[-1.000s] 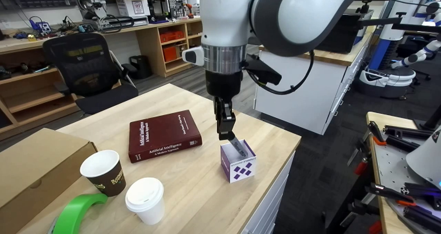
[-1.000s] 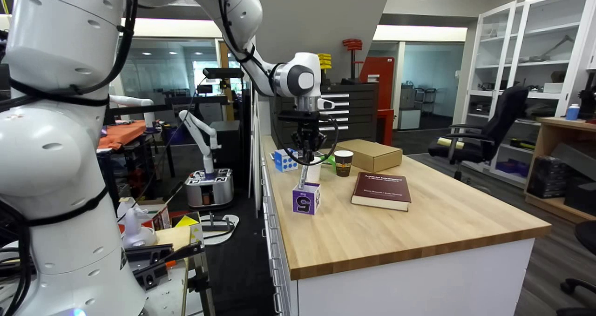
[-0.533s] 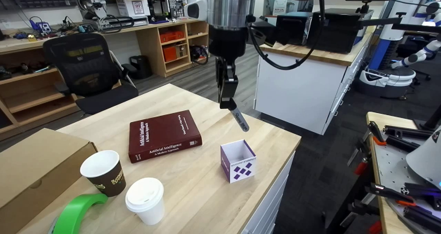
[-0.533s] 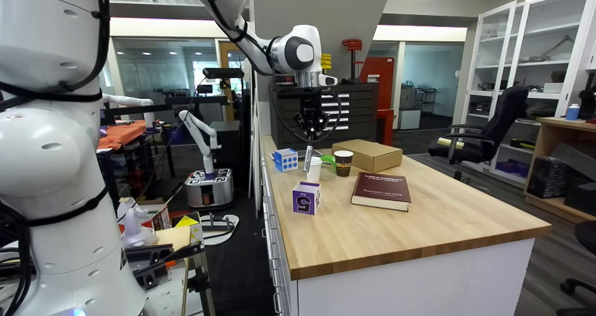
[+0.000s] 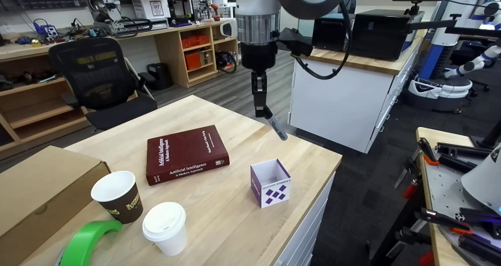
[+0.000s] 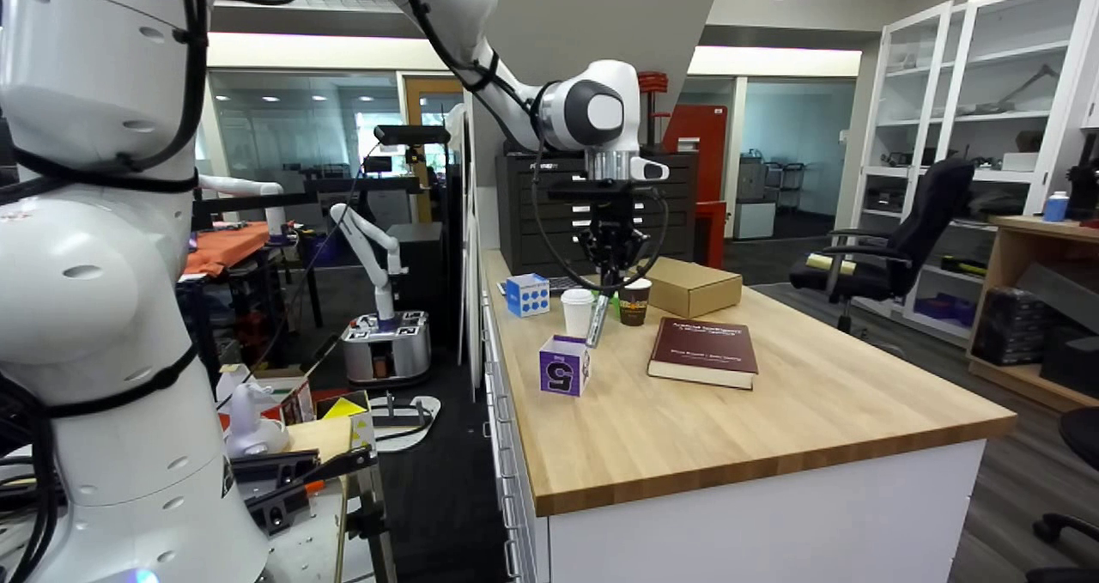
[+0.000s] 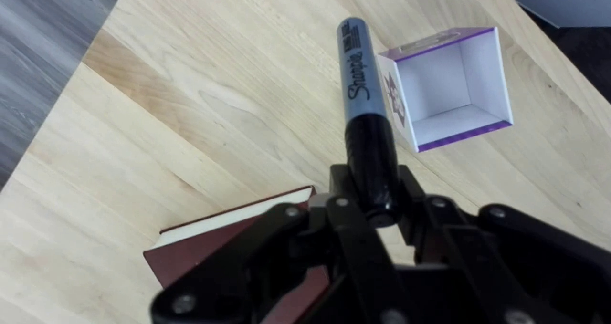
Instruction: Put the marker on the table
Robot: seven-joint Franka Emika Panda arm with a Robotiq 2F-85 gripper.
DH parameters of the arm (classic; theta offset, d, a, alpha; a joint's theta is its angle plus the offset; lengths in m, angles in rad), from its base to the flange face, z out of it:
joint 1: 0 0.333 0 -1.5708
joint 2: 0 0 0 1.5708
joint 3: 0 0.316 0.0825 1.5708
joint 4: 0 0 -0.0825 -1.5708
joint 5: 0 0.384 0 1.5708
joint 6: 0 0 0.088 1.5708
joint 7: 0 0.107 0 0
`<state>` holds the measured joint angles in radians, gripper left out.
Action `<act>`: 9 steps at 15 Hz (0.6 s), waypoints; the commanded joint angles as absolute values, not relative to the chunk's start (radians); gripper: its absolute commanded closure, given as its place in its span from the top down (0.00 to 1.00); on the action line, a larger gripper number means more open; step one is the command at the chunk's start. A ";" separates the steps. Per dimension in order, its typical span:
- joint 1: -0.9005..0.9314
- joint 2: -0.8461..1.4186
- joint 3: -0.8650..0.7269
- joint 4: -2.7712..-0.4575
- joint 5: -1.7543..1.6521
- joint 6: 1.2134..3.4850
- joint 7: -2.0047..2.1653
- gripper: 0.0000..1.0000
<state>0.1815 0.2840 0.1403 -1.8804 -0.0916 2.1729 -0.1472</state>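
Pinching a slim round marker [image 7: 361, 76], smoky grey along its barrel and black at the near end, I hold it at a slant. "Sharpie" runs down the grey in dark script, with smaller print by the blunt, rounded tip. My jaws are drawn in narrow on the black end, one side of my jointed black gripper [image 7: 374, 183] against each flank. In both exterior views the grey tip hangs lowest, above the wood.

Beneath me spreads a large table [image 6: 816, 420] with a pale, streaky wood top and white sides. A small open box [image 5: 274, 187], white inside with purple diamonds on one face, stands near and lower than the marker. The same top bears a thick dark red hardback book [image 5: 188, 150], a dark brown paper cup [image 5: 127, 205] and a white lidded cup [image 5: 166, 227]. Beyond the edge I see grey floor planks [image 5: 280, 89], a black mesh office chair [image 5: 100, 78] and, in an exterior view, a dark cabinet of drawers [image 6: 560, 218].
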 commanded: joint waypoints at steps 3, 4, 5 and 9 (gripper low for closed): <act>0.151 0.443 0.123 -1.766 -0.075 2.118 -0.134 0.06; 0.142 0.476 0.122 -1.744 -0.063 2.104 -0.146 0.06; 0.137 0.502 0.120 -1.726 -0.059 2.092 -0.147 0.06; 0.115 0.613 0.117 -1.633 -0.034 2.021 -0.155 0.06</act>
<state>0.1299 0.5362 0.1181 -1.7328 -0.0614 2.1056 -0.1478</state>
